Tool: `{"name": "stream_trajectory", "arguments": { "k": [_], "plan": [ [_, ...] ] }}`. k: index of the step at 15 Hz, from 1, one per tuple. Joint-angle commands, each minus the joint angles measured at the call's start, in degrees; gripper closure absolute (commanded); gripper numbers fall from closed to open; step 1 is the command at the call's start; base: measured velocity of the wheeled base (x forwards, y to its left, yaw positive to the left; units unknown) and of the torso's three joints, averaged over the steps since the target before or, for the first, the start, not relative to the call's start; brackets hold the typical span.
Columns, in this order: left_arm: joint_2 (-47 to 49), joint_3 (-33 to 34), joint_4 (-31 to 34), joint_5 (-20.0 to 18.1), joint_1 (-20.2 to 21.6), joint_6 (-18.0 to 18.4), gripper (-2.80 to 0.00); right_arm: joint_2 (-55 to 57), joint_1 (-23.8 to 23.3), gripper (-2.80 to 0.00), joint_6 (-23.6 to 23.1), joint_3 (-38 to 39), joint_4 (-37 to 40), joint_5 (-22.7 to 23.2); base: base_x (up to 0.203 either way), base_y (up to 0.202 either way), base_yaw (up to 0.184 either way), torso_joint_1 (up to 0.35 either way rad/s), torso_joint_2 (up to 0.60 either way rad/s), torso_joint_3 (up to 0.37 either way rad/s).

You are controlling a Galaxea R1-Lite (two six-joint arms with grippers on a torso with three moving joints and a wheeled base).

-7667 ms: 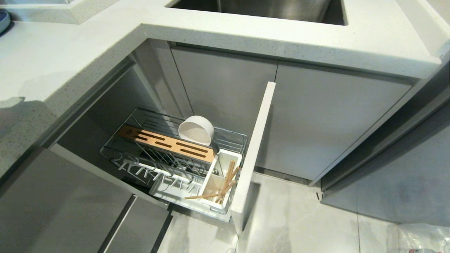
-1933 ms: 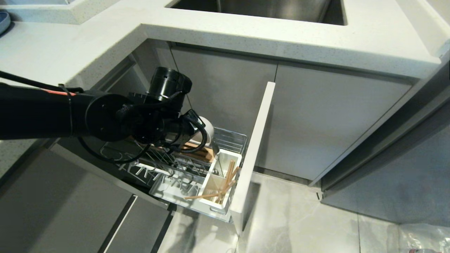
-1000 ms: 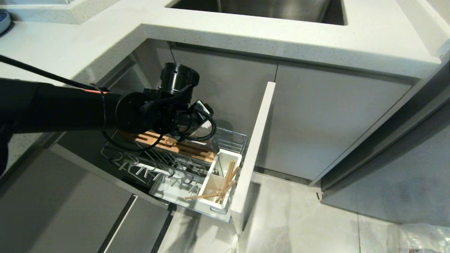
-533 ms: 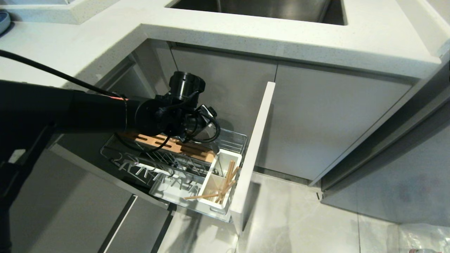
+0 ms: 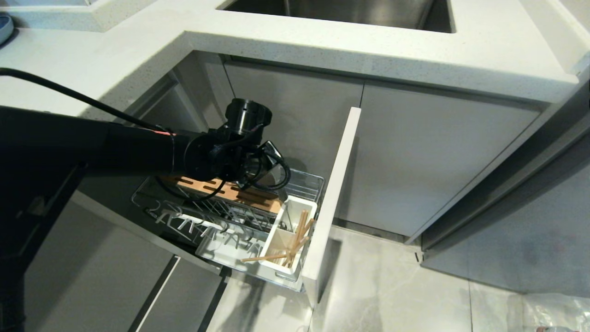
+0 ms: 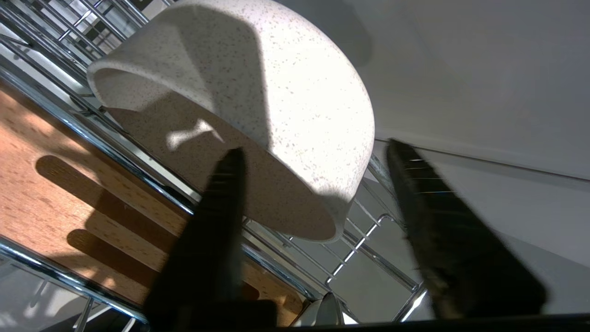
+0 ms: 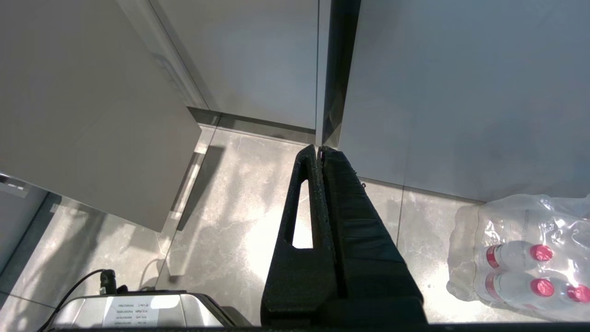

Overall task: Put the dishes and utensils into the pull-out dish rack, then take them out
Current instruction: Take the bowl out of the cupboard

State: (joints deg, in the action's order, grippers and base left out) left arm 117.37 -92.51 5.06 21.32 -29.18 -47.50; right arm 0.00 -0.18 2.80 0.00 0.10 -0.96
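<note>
Bowl (image 6: pixel 258 101): round, off-white, finely speckled, on its side in the chrome wire rack (image 5: pixel 302 182), beside a slotted bamboo strip (image 6: pixel 55 184).
Left gripper (image 6: pixel 313 152): black fingers apart, straddling the rim, no contact visible.
Chopsticks (image 5: pixel 297 237): pale wood, in white cup (image 5: pixel 288 216).
Right gripper (image 7: pixel 321 150): closed, over the marbled floor.

Kitchen, sink (image 5: pixel 350 11), countertop (image 5: pixel 322 41), cabinets (image 5: pixel 438 152)
</note>
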Motion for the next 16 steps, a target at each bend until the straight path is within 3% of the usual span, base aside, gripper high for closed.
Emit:
{"name": "stream_trajectory", "arguments": {
  "k": [1,9,16],
  "plan": [
    [-0.3,0.14,0.04,0.12,0.0,-0.31,0.0,0.0,0.01,0.0,0.01,0.09,-0.01,0.0,0.0,0.0,0.0,0.0,0.0,0.0],
    [-5.48,1.79,0.22,0.12,-0.53,-0.4,0.0,0.0,0.01,0.0,0.01,0.09,-0.01,0.0,0.0,0.0,0.0,0.0,0.0,0.0],
    [-16.12,3.86,0.75,0.21,-3.64,-0.25,0.0,0.0,0.01,0.0,0.01,0.09,-0.01,0.0,0.0,0.0,0.0,0.0,0.0,0.0]
  ]
}}
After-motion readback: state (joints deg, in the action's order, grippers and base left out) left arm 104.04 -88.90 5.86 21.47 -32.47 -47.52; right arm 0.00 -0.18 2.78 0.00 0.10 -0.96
